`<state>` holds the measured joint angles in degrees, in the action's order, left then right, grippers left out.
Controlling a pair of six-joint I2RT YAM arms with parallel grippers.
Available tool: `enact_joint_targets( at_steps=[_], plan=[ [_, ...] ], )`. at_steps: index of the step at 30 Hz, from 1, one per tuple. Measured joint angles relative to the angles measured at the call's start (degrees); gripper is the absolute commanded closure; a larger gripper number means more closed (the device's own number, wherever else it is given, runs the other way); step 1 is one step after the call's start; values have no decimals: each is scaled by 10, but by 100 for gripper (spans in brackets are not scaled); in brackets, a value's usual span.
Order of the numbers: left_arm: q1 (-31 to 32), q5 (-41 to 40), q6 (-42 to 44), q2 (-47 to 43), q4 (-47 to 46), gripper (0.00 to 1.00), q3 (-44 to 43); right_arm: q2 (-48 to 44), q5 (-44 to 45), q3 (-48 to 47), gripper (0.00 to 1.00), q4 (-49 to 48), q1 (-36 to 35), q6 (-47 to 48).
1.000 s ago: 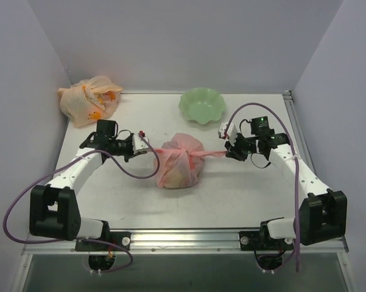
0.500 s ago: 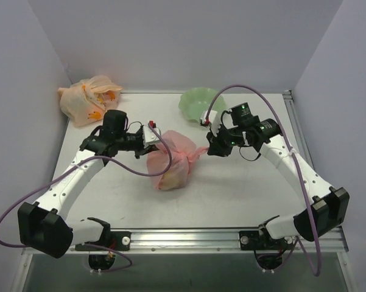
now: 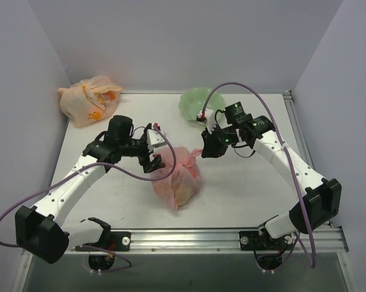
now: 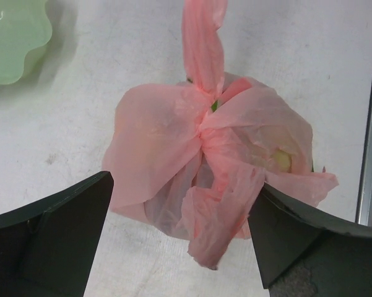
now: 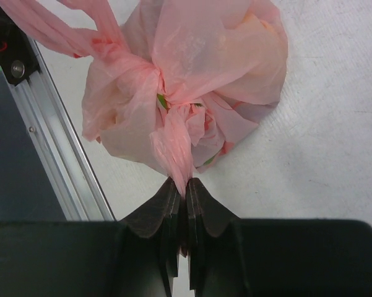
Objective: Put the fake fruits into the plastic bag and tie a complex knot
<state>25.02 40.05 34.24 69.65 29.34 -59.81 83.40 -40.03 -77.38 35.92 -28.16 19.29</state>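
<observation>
The pink plastic bag (image 3: 178, 179) lies bunched on the table with its handles crossed in a knot on top. Through the film show a yellow fruit (image 4: 283, 159) and a green piece (image 5: 163, 101); the other fake fruits are hidden inside. My left gripper (image 3: 159, 151) stands open at the bag's left. In the left wrist view its fingers (image 4: 49, 241) stand on either side of a loose handle end (image 4: 216, 223) without touching it. My right gripper (image 5: 184, 193) is shut on the other twisted handle (image 5: 173, 148) at the bag's upper right.
A pale orange tied bag (image 3: 88, 99) sits at the back left corner. A green scalloped bowl (image 3: 195, 102) stands at the back, just behind my right gripper (image 3: 206, 146). An aluminium rail (image 3: 183, 237) runs along the near table edge.
My left gripper has opened and let go of its handle, which now hangs loose. Both arms moved inward toward the bag, and the bag shifted toward the near edge.
</observation>
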Motion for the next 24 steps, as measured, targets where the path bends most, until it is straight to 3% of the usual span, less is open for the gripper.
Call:
enact_joint_targets(
  at_steps=[5, 9, 21, 23, 24],
  plan=[
    [74, -37, -17, -9, -17, 2, 3, -14, -3, 5, 100, 0, -4, -2],
    [106, -52, -54, -2, -60, 3, 4, -31, -5, 11, 100, 2, -4, -3],
    [178, -69, -160, 89, -324, 3, 95, -36, -33, 19, 100, 2, -7, -4],
    [183, -63, -167, 103, -360, 7, 100, -36, -40, 22, 100, 2, -8, -4],
    [185, -63, -169, 110, -376, 14, 100, -36, -44, 23, 100, 2, -8, -4]
  ],
)
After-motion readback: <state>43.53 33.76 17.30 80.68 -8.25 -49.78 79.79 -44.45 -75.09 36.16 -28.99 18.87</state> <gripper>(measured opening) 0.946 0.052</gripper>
